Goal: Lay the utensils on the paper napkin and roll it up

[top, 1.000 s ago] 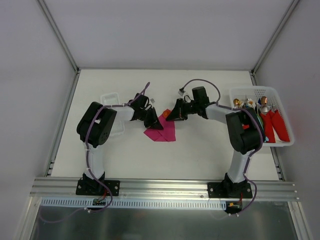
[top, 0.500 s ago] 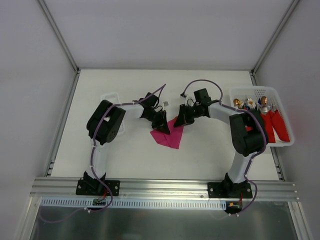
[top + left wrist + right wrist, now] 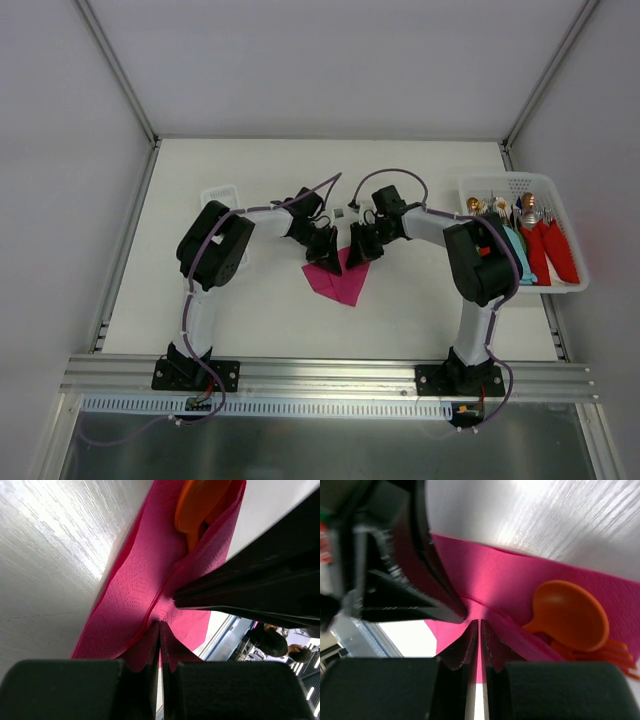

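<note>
- The paper napkin is lying folded near the middle of the table. Bare tabletop is opening out toward the near edge and both side rails.
- A white basket holding red napkin bundles is sitting at the right edge, well apart from the napkin. A small clear tray is lying at the left, partly hidden by the left arm.
- Both arms are reaching inward and angling down, and their wrists are meeting just beside each other over the napkin's far part.
- The left gripper is pinching a raised fold of the napkin, jaws pressed together on the paper.
- The right gripper is nipping the same ridge from the opposite side, jaws nearly touching with pink paper between.
- The orange spoon is lying on the napkin, a flap covering its handle. Only the tines of the orange fork are showing, just under the spoon's bowl.
</note>
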`<state>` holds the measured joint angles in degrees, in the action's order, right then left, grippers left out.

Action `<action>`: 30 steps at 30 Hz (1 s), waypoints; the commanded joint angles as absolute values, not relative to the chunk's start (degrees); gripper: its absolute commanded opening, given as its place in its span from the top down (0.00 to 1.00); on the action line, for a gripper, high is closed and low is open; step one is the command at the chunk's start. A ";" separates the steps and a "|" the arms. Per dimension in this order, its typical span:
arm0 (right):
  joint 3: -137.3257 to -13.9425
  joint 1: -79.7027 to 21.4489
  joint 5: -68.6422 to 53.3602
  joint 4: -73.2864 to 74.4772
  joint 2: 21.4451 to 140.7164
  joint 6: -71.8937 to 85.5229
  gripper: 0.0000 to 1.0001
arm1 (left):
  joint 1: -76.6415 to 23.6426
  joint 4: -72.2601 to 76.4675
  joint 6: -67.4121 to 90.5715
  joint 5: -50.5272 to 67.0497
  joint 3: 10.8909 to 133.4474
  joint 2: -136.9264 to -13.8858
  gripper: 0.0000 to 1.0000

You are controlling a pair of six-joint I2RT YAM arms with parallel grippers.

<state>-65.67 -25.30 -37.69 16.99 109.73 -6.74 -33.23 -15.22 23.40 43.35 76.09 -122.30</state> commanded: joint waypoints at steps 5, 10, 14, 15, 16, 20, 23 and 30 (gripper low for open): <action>-68.29 -26.81 -31.12 21.44 113.46 -8.35 0.94 | -34.45 -21.45 18.72 35.07 74.80 -124.02 1.00; -68.29 -26.81 -30.59 23.03 114.52 -7.12 0.94 | -34.63 -21.44 19.51 31.82 74.62 -119.98 0.95; -68.12 -26.81 -30.06 23.20 115.05 -5.45 0.95 | -34.72 -20.22 21.35 29.97 73.39 -113.66 0.89; -67.94 -26.72 -29.97 23.29 115.14 -4.32 0.95 | -34.63 -19.17 22.31 30.14 72.95 -110.95 0.87; -67.85 -26.72 -29.88 23.29 115.31 -3.61 0.95 | -34.63 -18.81 23.02 30.41 72.34 -109.79 0.87; -66.89 -25.93 -30.58 23.03 116.45 -0.18 0.96 | -34.63 -15.30 28.11 32.78 68.93 -106.27 0.86; -65.57 -25.14 -31.29 21.63 116.81 3.33 0.96 | -34.63 -9.42 33.38 34.01 63.29 -104.33 0.86; -63.72 -24.00 -33.31 18.37 116.81 9.49 0.96 | -35.77 2.80 45.68 33.67 54.41 -103.18 0.87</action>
<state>-66.37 -24.18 -38.89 17.96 113.86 6.98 -34.94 -4.64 37.76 33.91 56.73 -104.75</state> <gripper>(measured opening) 0.043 0.137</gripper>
